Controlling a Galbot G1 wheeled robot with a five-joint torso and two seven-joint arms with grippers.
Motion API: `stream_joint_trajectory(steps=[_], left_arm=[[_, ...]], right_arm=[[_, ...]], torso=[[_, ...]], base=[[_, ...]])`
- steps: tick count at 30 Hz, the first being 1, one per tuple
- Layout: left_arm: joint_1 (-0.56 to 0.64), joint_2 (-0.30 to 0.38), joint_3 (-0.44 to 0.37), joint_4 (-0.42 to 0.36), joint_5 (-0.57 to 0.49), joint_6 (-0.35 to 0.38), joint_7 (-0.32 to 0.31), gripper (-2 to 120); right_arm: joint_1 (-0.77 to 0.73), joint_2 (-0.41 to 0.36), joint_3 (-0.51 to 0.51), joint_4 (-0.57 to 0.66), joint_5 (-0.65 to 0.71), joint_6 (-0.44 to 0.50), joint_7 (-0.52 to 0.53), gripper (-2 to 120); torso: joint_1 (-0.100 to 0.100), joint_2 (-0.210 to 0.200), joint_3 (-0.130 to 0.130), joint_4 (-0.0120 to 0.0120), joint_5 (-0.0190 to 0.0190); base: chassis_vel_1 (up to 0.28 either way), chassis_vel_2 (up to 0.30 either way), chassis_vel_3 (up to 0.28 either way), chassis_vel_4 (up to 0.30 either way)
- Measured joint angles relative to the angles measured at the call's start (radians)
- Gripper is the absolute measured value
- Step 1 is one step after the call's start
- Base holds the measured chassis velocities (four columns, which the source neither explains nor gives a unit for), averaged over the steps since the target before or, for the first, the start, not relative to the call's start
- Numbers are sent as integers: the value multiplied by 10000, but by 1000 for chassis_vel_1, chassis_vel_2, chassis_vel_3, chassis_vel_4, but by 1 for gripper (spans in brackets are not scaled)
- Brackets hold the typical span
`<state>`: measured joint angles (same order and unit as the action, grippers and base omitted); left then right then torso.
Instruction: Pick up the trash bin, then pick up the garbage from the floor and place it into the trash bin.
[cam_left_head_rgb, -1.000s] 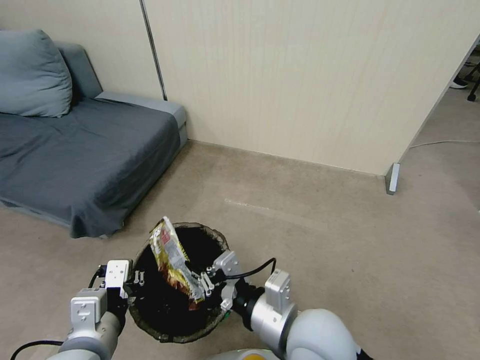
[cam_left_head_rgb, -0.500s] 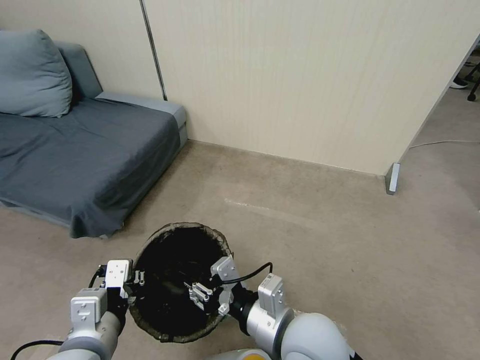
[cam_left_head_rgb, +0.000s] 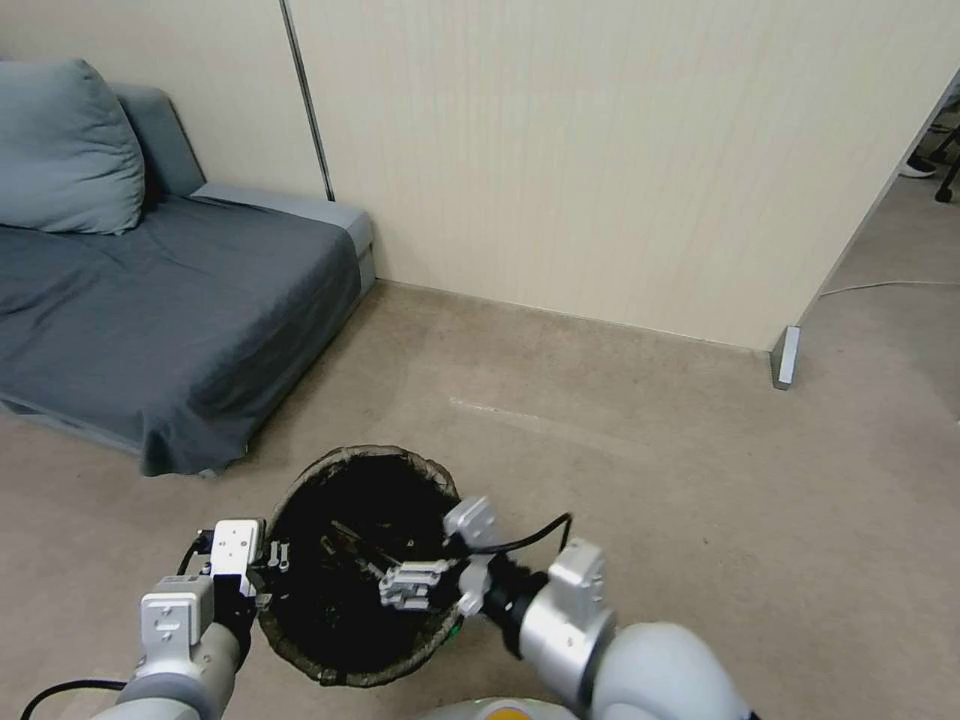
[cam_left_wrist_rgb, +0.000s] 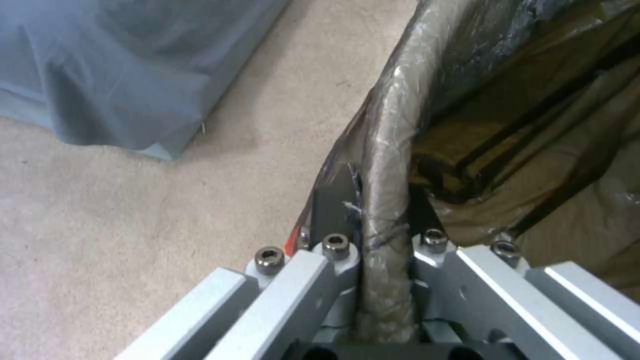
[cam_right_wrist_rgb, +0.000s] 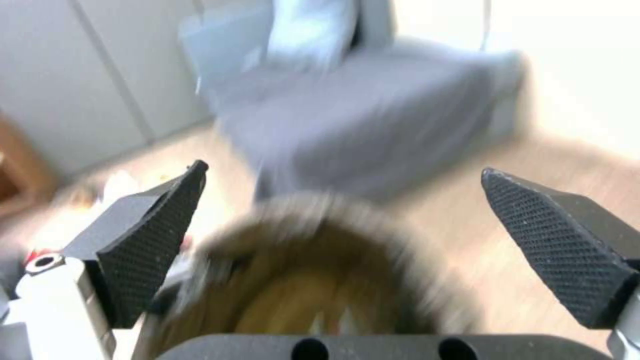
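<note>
Both jaws differ: left gripper (cam_left_head_rgb: 268, 572) clamps trash bin's (cam_left_head_rgb: 428, 475) crinkly rim; right gripper (cam_left_head_rgb: 402, 586) spread.

Trash bin (cam_left_head_rgb: 355, 660) is held up off the floor (cam_left_head_rgb: 650, 480) directly between the two grippers. Left gripper (cam_left_head_rgb: 268, 572) is at the bin's left rim, one finger inside the rim, one outside, rim wall (cam_left_wrist_rgb: 387, 200) pinched between them. Right gripper (cam_left_head_rgb: 400, 585) reaches in from the bin's right side, over the opening, fingers (cam_right_wrist_rgb: 150, 235) spread well apart. Sofa (cam_left_head_rgb: 150, 300) lies ahead and left of the left gripper, well apart from the bin, with a cushion (cam_left_head_rgb: 60, 150) on its far end. Wall (cam_left_head_rgb: 600, 150) stands ahead of both grippers, behind the sofa.
</note>
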<state>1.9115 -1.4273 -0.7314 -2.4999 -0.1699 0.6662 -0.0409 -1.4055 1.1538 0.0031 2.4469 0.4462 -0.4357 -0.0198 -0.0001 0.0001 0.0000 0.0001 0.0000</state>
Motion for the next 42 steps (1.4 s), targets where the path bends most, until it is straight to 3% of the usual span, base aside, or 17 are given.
stream_joint_trajectory(steps=[4,9,12,16,26,42], left_arm=[[-65,28,-27,0,-27,23,15,1],[-102,29,-126,0,-55,54,205,1],[-152,-18,-224,0,-75,65,350,1],[-153,-101,-220,0,-66,63,435,1],[-199,-186,-379,0,2,-34,674,1],[-264,-183,-345,0,-95,-180,796,1]], right_arm=[[-754,122,1754,548,-374,1075,-504,100],[-1215,441,2552,583,-1175,1967,0,100],[-2061,1084,3213,584,-2865,3123,598,100],[-2831,1510,3699,485,-3578,4185,994,100],[-4496,2370,4581,-516,-4606,5453,1696,100],[-6866,2725,5600,-1320,-5031,7849,1741,100]], torso=[[0,0,0,-4,-1],[1,0,0,1,0],[0,0,0,-2,1],[0,0,0,-1,0],[0,0,0,0,0],[0,0,0,-2,-1]], base=[[0,0,0,0],[0,0,0,0],[0,0,0,0],[0,0,0,0],[0,0,0,0],[0,0,0,0]])
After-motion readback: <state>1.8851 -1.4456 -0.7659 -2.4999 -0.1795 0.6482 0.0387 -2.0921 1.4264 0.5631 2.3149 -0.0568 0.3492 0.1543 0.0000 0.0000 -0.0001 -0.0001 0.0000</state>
